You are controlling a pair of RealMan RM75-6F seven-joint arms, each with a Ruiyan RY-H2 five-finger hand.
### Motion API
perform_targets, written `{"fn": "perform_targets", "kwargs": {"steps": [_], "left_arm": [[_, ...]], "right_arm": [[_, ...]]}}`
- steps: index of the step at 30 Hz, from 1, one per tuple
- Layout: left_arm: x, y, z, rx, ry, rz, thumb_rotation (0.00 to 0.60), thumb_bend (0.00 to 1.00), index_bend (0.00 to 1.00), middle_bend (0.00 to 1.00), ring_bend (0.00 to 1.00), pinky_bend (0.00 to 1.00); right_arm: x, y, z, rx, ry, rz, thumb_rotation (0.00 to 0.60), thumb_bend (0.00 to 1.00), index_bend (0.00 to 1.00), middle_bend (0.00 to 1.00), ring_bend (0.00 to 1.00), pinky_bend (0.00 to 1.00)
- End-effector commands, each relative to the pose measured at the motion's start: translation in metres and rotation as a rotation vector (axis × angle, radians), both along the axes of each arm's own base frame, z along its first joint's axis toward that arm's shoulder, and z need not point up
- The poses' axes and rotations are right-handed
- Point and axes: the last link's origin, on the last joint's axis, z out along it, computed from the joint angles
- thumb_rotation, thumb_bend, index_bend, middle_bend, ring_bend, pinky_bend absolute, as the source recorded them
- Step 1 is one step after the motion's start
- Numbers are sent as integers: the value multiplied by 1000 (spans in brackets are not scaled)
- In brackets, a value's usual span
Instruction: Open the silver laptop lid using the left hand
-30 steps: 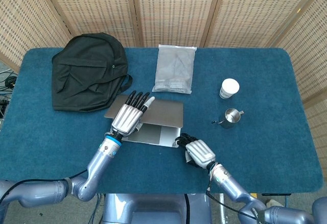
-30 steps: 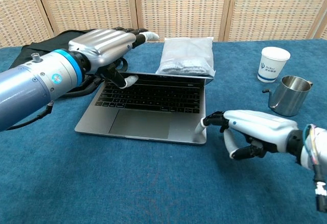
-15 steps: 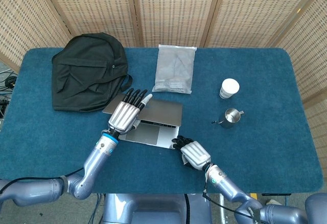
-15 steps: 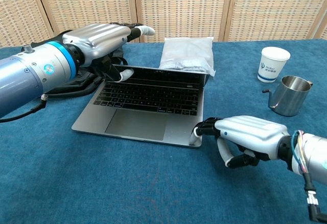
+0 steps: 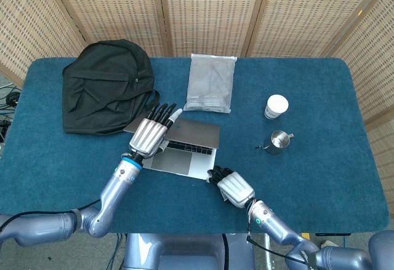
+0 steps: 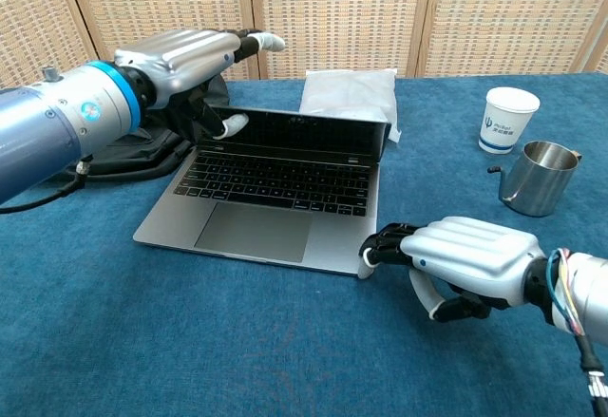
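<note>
left hand (image 6: 180, 56) on laptop lid (image 6: 299, 137) (part open), blue tabletop (image 5: 320, 178)

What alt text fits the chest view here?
The left robot hand holds the top left corner of a silver laptop's lid, raised partway off the keyboard. The right robot hand touches the base's front right corner on the blue table; a paper cup and steel pitcher stand right.

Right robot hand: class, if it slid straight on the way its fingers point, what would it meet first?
The right robot hand points left at the silver laptop. Its fingertips already sit at the base's front right corner, so it would press into that corner first; actual contact is unclear.
</note>
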Motion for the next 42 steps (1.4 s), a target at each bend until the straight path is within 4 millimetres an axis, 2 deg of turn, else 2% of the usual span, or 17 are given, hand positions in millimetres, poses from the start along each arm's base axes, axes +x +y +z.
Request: {"fn": "perform_targets", "kwargs": {"steps": [1,5,13,25,42], "left_arm": [[3,6,4,14,-2,6,600,464,0,0,0,0],[9,21,11,48,3,33,600,464,0,0,0,0],[15,32,16,61,7,61,600,460,0,0,0,0],[14,59,31,90,-13,133,600,459,0,0,0,0],[18,76,36,81,-67,186,600,459,0,0,0,0]], "right_arm": [[-1,0,1,-6,15,14,600,1000,216,137,61,199],[-3,-1,3,-13,46,41,600,1000,216,137,61,199],[0,2,4,-14,69,84,600,1000,215,137,60,199],[6,3,5,-18,106,131,600,1000,216,137,60,199],[16,-1,-2,-6,149,167,600,1000,216,137,60,199]]}}
